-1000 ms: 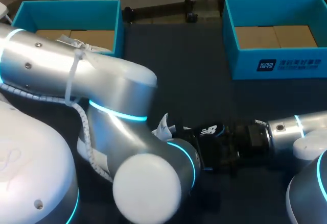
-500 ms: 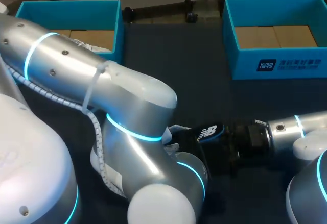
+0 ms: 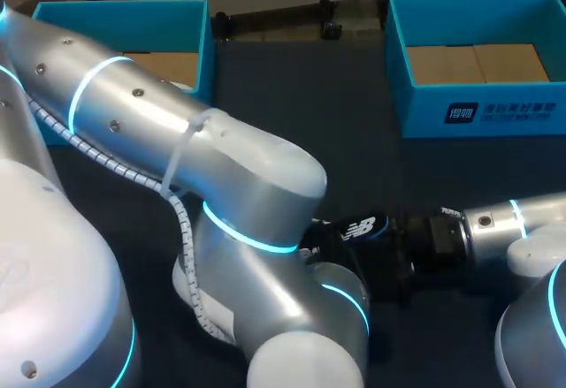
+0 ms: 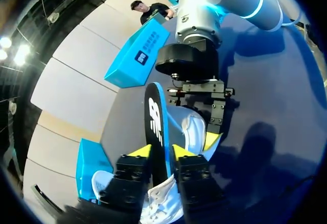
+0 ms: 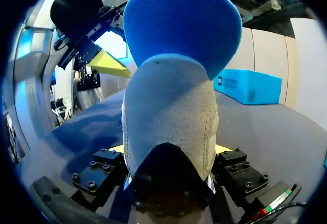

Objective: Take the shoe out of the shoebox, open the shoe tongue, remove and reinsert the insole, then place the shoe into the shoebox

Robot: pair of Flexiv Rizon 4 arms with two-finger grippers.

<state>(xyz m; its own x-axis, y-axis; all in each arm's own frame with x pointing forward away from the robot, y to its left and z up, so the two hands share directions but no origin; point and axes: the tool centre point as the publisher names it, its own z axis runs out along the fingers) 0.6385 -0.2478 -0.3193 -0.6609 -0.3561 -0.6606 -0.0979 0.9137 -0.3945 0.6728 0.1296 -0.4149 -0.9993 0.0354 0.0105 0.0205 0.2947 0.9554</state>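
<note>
First, right wrist, shoe: heel end toward the camera; pale grey suede heel, filling the space between the fingers.
Right wrist, right gripper: clamped on the shoe's heel, one finger pressed against each side.
Right wrist, insole: bright blue underside, spreading wide beyond the top of the shoe's heel.
Left wrist, left gripper: closed on the insole, a yellow tip on each face, directly over the shoe's laced forepart.
Left wrist, insole axis: set on edge, running straight ahead from the jaws along the shoe toward its heel; black top face with a white logo, blue edge.
Left wrist, shoe body: white, lying lengthwise under and ahead of the jaws, far end held in the right gripper.
Left wrist, coming move: judged to turn on that shared line, drawing out or sliding home along the shoe's length. Left arm alone on the insole, right arm bracing the heel; impossible to tell which of the two moves it is.
Head, shoe: out of both boxes, on the dark table, almost wholly hidden beneath the left arm; only the insole's logo end showing, just beside the wrist of the right arm.
Head, shoeboxes: blue, open-topped, both beyond the shoe and well apart from it; left shoebox off toward its toe end, right shoebox off toward its heel end.
</note>
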